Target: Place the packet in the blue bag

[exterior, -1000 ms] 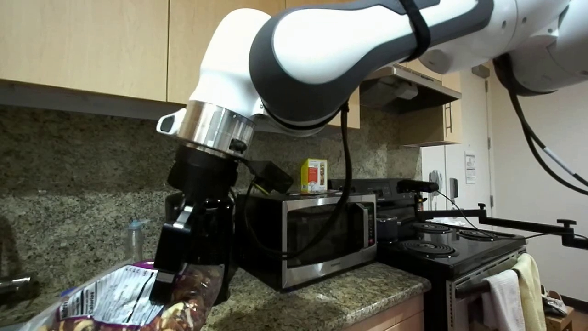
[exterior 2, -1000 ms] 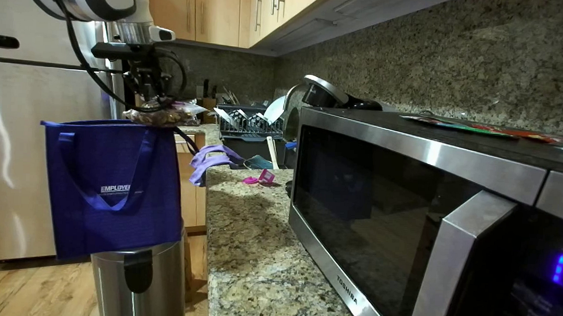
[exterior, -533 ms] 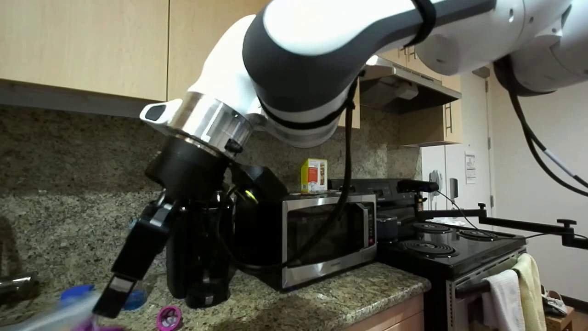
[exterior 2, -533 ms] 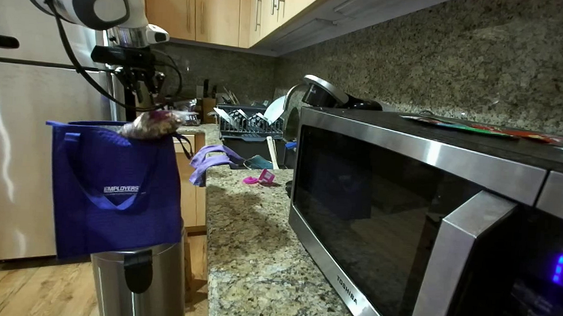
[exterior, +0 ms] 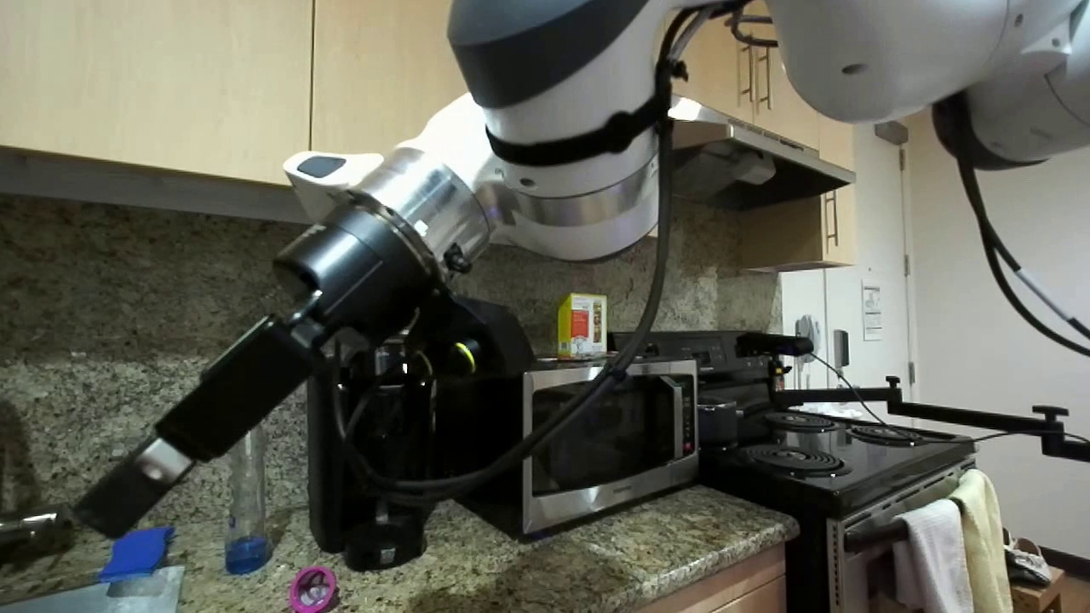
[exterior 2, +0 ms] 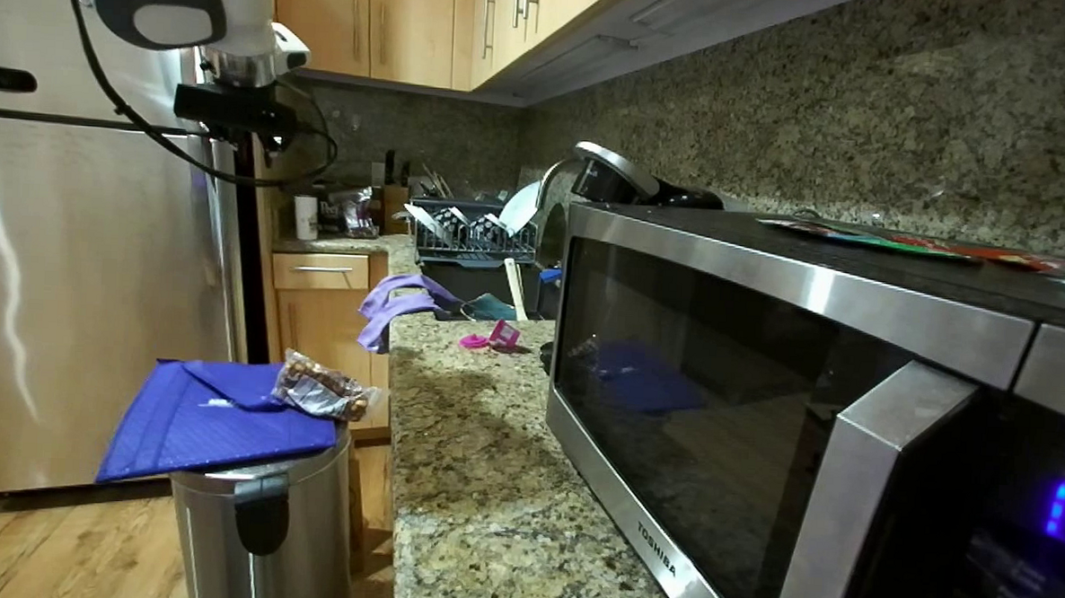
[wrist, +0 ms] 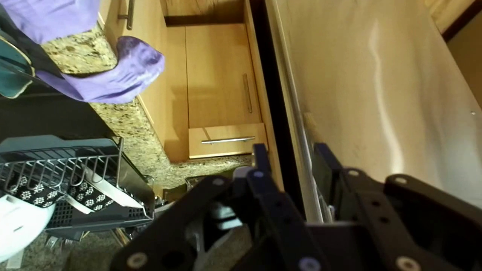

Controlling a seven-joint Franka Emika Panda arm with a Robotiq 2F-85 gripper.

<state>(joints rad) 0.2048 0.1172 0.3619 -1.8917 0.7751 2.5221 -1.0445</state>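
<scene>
Down from upright to flat since the earlier frame: blue bag (exterior 2: 239,434), now sprawled over the top of the steel bin (exterior 2: 311,541), logo (exterior 2: 216,403) uppermost. Lower along with it, in an exterior view: packet (exterior 2: 323,391). Shifted too: end effector (wrist: 292,150), swung to a flatter slant, well above both. Appears fully let go, fingertips (wrist: 261,154) parted by a clear gap, hold of nothing, packet absent from the wrist view. Whereabouts of the packet: at the far corner of the bag, on the side toward the counter (exterior 2: 480,476), across the edge of the fabric rather than inside, with an end jutting past it; hard to tell whether borne by cloth alone or partly by the bin. Judged by task, still at the placing step: release done, placement missed. Calls next for recovery, not a finish: stand the bag up and spread its mouth, hidden here but probably along the far edge; then come back over the packet, grip well into the filled body rather than loose wrapper, lift, and lower past the rim before letting go. Needs a slow approach, for fear of a slide toward the floor (exterior 2: 28,538); likely needs the bag propped first, given a lone end effector and seemingly limp walls.
</scene>
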